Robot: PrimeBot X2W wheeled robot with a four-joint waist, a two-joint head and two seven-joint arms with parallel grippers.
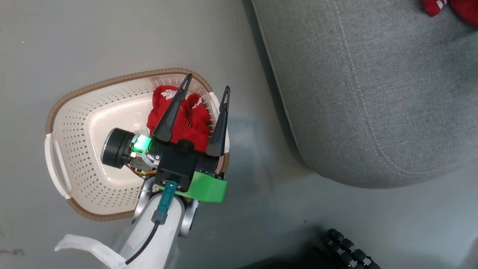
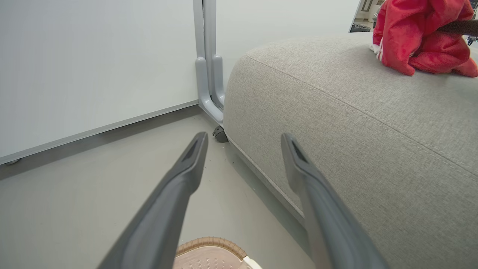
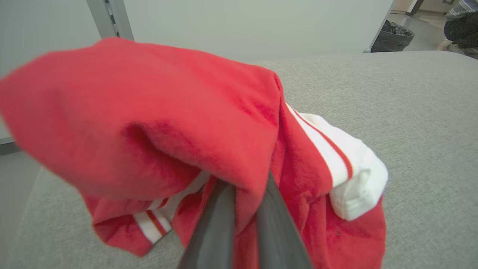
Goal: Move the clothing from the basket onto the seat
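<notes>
The cream basket [image 1: 74, 157] with a brown rim stands on the floor, and its rim [image 2: 211, 243] also shows low in the left wrist view. One red clothing piece [image 1: 186, 119] lies bunched in its far right corner. My left gripper [image 1: 207, 83] hovers above that corner, open and holding nothing, fingers [image 2: 186, 172] spread. A second red and white clothing piece [image 3: 186, 123] is bunched on the grey seat [image 1: 373, 93], with my right gripper [image 3: 244, 190] shut on it. This piece [image 2: 418, 37] sits on the seat's top, also seen at the head view's top right [image 1: 461, 9].
A white wall panel with a grey post foot and caster [image 2: 214, 93] stands behind the seat's corner. A black bin [image 3: 392, 35] and part of a person [image 3: 461, 22] lie beyond the seat. A black roller wheel stands on the floor near me.
</notes>
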